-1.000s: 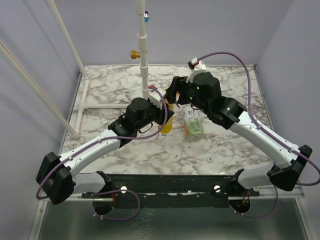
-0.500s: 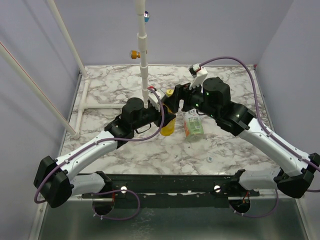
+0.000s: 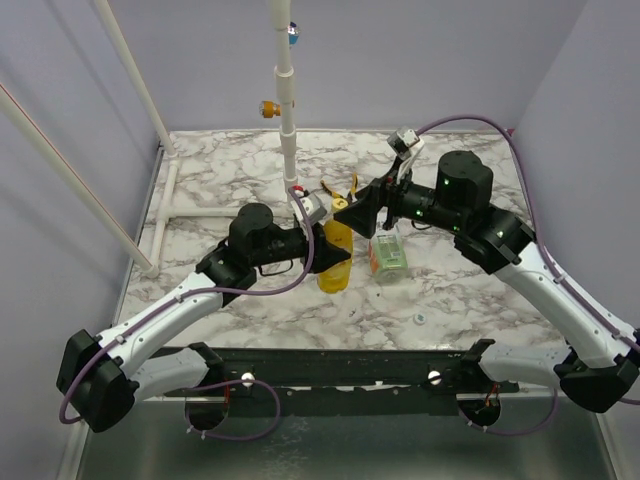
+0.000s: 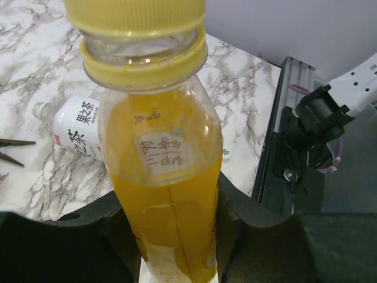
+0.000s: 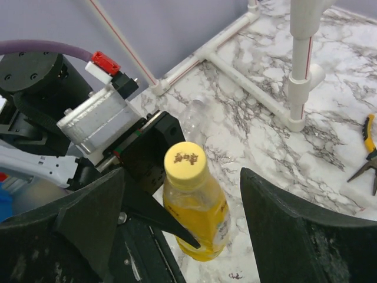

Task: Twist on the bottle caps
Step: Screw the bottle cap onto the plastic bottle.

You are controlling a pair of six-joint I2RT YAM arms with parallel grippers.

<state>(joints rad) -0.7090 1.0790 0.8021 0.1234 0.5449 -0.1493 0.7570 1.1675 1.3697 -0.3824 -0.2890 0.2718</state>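
The yellow cap sits on the yellow bottle, which is held upright above mid-table, clenched by the left gripper. The right gripper hangs released, its fingers flanking the cap without touching. To tighten, centre it, close squarely, then twist.

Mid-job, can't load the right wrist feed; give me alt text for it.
A yellow bottle with its yellow cap on top is between the open fingers of the right pincer, gripped by the left pincer. Behind it lie the marble table, a white pipe frame and yellow-handled pliers at the right edge.
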